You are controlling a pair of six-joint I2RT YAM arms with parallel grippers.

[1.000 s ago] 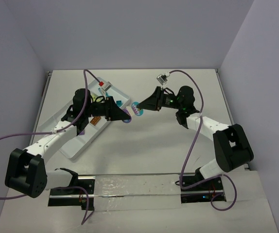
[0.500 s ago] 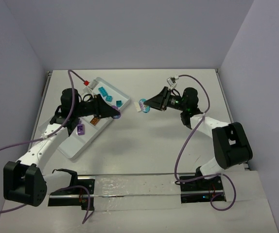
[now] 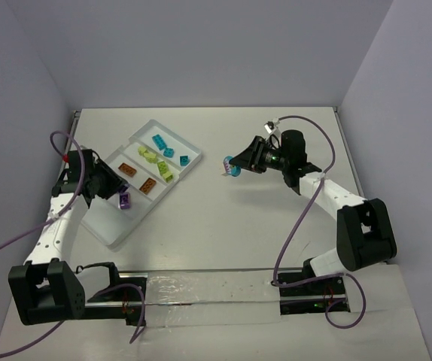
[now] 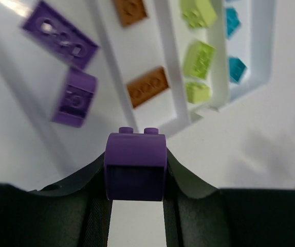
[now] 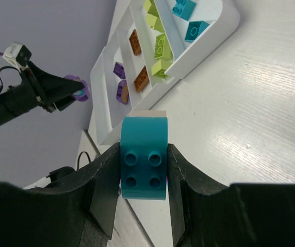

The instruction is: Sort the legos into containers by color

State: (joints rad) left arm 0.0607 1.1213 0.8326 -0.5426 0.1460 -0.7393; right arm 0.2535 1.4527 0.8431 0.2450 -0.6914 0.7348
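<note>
Two claws: both clamped, each with a brick between its fingers, the right one's with a pale piece attached.
Left claw [image 4: 135,172]: pinches a purple brick [image 4: 135,149] at the left side of the tray [image 3: 109,226], close to the left edge of the table [image 3: 223,226].
Right claw [image 5: 143,175]: grips a teal brick [image 5: 144,154] above bare table, well apart from the tray's right corner.
Tray: teal bricks [image 3: 168,152], lime bricks [image 3: 163,167], orange-brown bricks [image 3: 148,185] and purple bricks [image 4: 74,98] lie each in their own compartment.
Open room: I have a broad stretch of table between the tray and my right claw.
Change: half a second ago my left arm reached over mid-tray; now it sits back at the left side, while the right claw has shifted less.
</note>
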